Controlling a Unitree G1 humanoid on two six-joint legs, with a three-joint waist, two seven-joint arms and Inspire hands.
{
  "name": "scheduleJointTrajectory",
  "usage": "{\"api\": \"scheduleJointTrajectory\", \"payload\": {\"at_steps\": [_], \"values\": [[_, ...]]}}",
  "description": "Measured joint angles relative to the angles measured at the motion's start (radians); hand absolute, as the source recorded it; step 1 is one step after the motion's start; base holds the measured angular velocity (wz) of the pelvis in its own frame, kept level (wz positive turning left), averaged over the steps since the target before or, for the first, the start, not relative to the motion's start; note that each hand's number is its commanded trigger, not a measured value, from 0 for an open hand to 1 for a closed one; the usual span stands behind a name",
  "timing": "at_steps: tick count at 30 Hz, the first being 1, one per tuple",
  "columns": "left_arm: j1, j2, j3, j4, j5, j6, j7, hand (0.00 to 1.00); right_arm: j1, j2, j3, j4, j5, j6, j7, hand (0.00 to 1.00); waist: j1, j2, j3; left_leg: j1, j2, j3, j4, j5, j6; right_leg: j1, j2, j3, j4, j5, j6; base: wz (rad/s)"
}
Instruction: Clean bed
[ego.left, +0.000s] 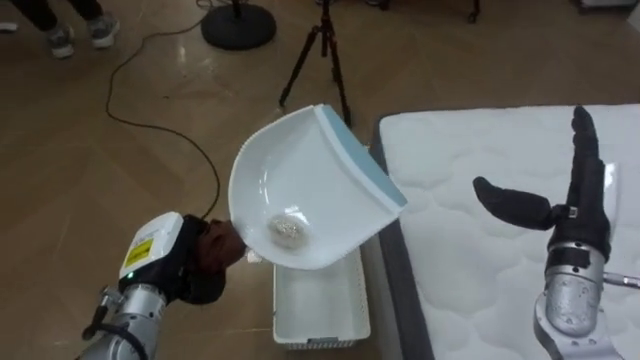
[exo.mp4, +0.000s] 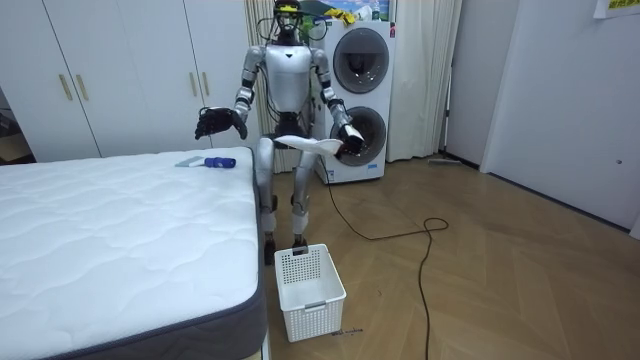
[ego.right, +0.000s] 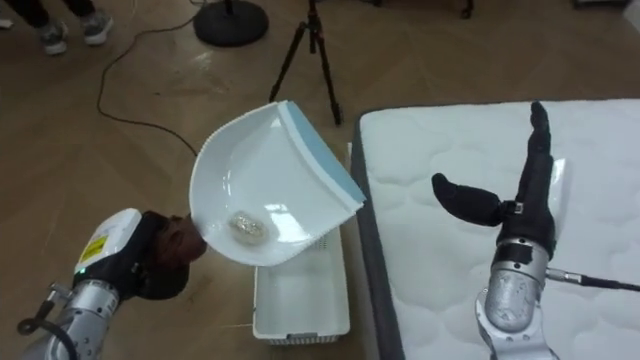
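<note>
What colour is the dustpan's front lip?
Light blue, on a white dustpan; clearest in the left eye view.

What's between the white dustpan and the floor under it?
A white basket stands on the floor under the dustpan, beside the mattress, seen in the left eye view.

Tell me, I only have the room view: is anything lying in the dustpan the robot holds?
Observer: Yes. The left eye view shows a small pale crumpled wad in the white dustpan, near the handle end gripped by the left hand.
Operator: Is the pan over the basket?
Observer: Seen from above, it covers the far end of the white basket beside the mattress.
Operator: And the right hand?
Observer: The right hand is open, fingers straight, above the mattress.
</note>
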Motion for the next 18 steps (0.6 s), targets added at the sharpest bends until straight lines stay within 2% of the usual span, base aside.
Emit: {"api": "scheduleJointTrajectory", "payload": {"at_steps": [1,2,3,4,5,6,7,14,16,18], "values": [[-0.006,0.002,0.0,0.008,0.0,0.0,-0.003,1.0,-0.004,0.0,0.0,0.004,0.0,-0.001,0.0,0.0,-0.003,-0.001,-0.0005,-0.008,-0.003,-0.004,0.002,0.0,-0.002,-0.002,0.003,0.012,-0.029,0.018,-0.003,0.48],[-0.01,0.009,0.004,0.014,0.0,0.0,-0.01,1.0,-0.02,0.0,0.0,0.022,0.0,-0.003,0.001,0.0,-0.008,-0.002,-0.0013,-0.034,-0.01,0.003,0.02,-0.011,-0.008,-0.005,0.0,0.014,-0.077,0.056,-0.005,0.28],[-0.01,0.013,0.006,0.016,0.0,0.0,-0.012,1.0,-0.027,0.0,0.0,0.032,0.0,-0.003,0.001,0.0,-0.012,-0.006,-0.0035,-0.051,-0.01,0.025,0.028,-0.02,-0.017,-0.002,-0.004,0.009,-0.089,0.079,-0.009,0.39],[-0.012,0.023,0.009,0.018,0.001,0.0,-0.015,1.0,-0.034,-0.001,0.0,0.038,0.0,-0.003,0.0,0.0,-0.022,-0.02,-0.0119,-0.101,-0.003,0.111,0.049,-0.04,-0.027,0.011,-0.023,-0.01,-0.101,0.108,-0.004,0.39],[-0.025,0.014,0.012,0.039,0.0,0.002,-0.018,1.0,-0.051,-0.011,-0.001,0.054,0.004,-0.003,0.0,0.0,-0.026,0.003,-0.0029,-0.145,0.05,0.245,0.073,-0.068,-0.063,0.01,-0.023,-0.058,-0.098,0.121,-0.014,0.54],[-0.036,0.014,0.01,0.056,0.001,0.002,-0.019,1.0,-0.051,-0.007,-0.001,0.069,0.008,-0.003,0.002,0.0,-0.033,0.007,-0.0028,-0.169,0.106,0.394,0.074,-0.088,-0.076,0.007,-0.024,-0.076,-0.088,0.103,-0.018,0.39],[-0.041,0.014,0.011,0.064,0.001,0.002,-0.019,1.0,-0.05,-0.005,0.0,0.076,0.009,-0.003,0.006,0.0,-0.033,0.005,-0.0025,-0.172,0.121,0.431,0.074,-0.094,-0.075,0.003,-0.024,-0.078,-0.077,0.095,-0.019,0.22],[-0.061,0.015,0.001,0.115,0.0,0.001,-0.02,1.0,-0.092,-0.006,0.026,0.143,0.012,-0.002,0.062,0.0,-0.02,0.0,-0.0028,-0.167,0.115,0.414,0.043,-0.09,-0.061,-0.002,-0.021,-0.08,-0.084,0.079,-0.021,0.05],[-0.08,0.015,-0.001,0.142,0.0,0.002,-0.033,1.0,-0.098,-0.006,0.036,0.15,0.012,-0.002,0.064,0.0,-0.02,0.001,-0.0027,-0.179,0.114,0.404,0.043,-0.089,-0.04,-0.018,-0.019,-0.086,-0.086,0.079,-0.022,0.09],[-0.097,0.014,-0.008,0.177,0.0,0.002,-0.036,1.0,-0.098,-0.005,0.038,0.161,0.011,-0.002,0.072,0.0,-0.02,0.0,-0.0023,-0.188,0.114,0.396,0.037,-0.075,0.001,-0.035,-0.016,-0.085,-0.079,0.078,-0.021,0.09]]}}
